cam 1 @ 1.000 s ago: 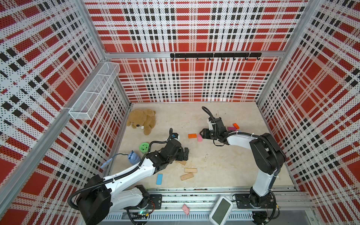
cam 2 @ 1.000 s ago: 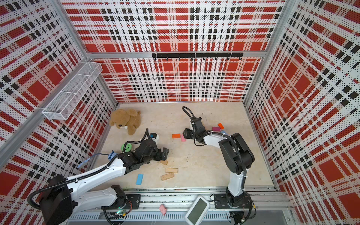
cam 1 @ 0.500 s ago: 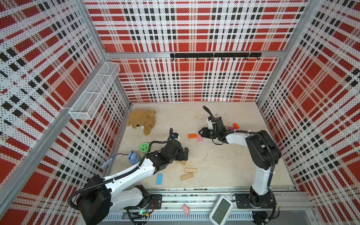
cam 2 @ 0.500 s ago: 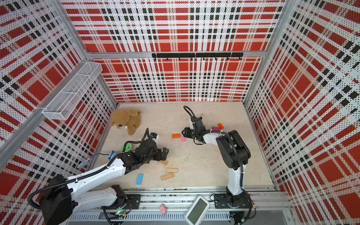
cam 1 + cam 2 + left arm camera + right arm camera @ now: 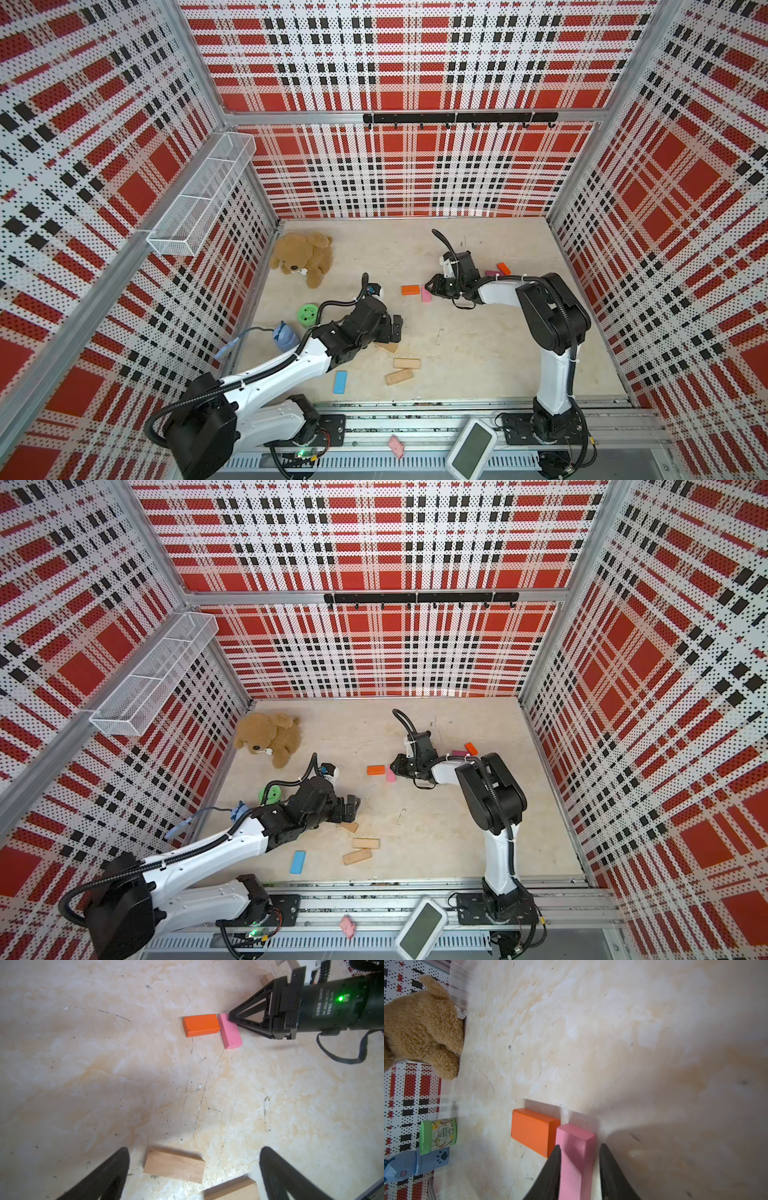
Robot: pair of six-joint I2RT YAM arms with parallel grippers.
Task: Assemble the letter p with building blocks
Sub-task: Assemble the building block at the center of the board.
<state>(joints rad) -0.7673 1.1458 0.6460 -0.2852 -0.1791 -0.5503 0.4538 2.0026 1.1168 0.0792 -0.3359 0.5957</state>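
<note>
The right pincer (image 5: pixel 579 1146) is straddling the pink block (image 5: pixel 230 1031) narrowly, with one finger (image 5: pixel 550 1167) touching it and the other just off it. That block is lying on the surface (image 5: pixel 104 1084) just beside an orange block (image 5: pixel 201 1025). The left pincer (image 5: pixel 194 1150) is gaping wide over a tan block (image 5: pixel 173 1165).

We see an orange brick (image 5: pixel 410 289) lying flat, with a light pink brick (image 5: pixel 426 294) set crosswise just beside its 3 o'clock end. Toward their 2 o'clock a magenta brick (image 5: pixel 492 274) and a second orange brick (image 5: pixel 503 268) lie close together. Toward 6 o'clock three tan wooden bricks (image 5: pixel 407 363) lie loosely clustered, with a light blue brick (image 5: pixel 340 382) at their 8 o'clock.
</note>
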